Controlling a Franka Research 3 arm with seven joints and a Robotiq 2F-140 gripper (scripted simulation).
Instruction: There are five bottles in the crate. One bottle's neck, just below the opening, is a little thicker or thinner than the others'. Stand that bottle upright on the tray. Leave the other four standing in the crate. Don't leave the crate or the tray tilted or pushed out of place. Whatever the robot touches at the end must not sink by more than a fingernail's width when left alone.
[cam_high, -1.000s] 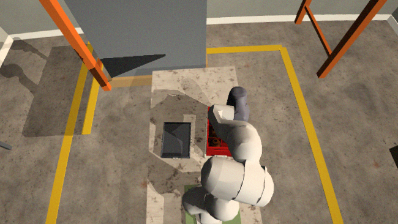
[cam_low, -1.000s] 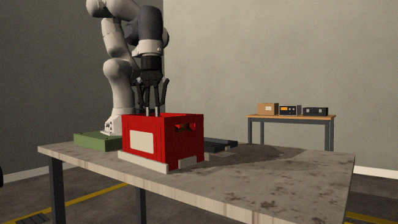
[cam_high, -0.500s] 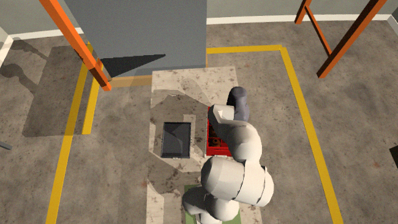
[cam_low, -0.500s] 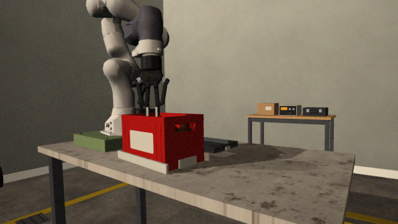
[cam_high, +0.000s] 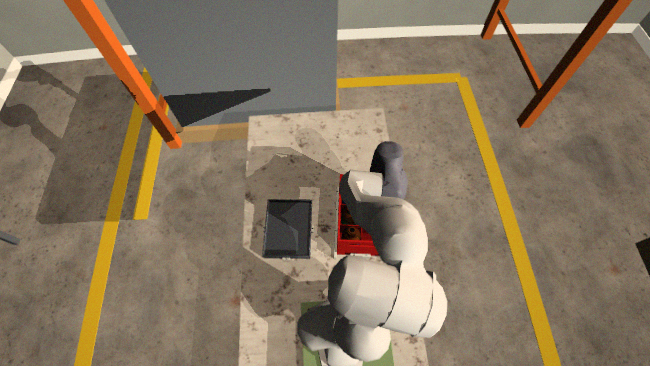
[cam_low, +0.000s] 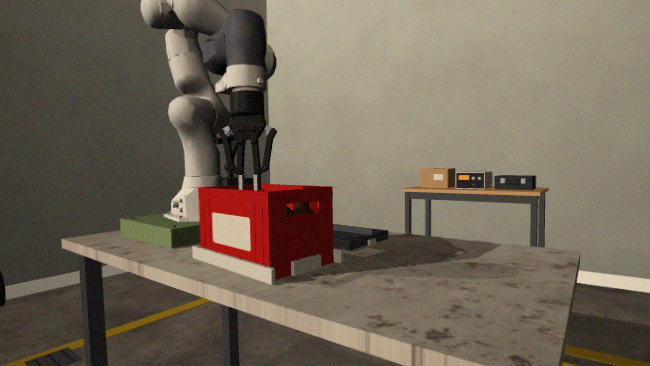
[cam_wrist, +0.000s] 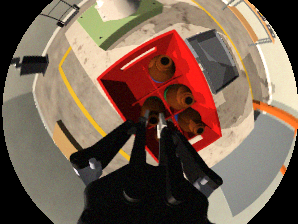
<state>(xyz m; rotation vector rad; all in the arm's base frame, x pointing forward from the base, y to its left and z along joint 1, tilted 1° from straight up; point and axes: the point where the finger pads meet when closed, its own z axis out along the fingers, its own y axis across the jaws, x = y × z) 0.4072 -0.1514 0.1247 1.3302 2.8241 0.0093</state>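
The red crate stands on the table near my arm's base; it also shows in the top view and in the wrist view. Brown bottles stand in it; three of them are plain in the wrist view. My gripper reaches straight down into the crate's top and is shut on the neck of a bottle in the cell nearest the camera. That bottle is mostly hidden by the fingers. The dark grey tray lies flat beside the crate, and it is empty.
Pale blocks line the crate's base. The green base plate sits behind the crate under my arm. A grey cabinet and orange frame posts stand past the table's far end. A side table with boxes is far off.
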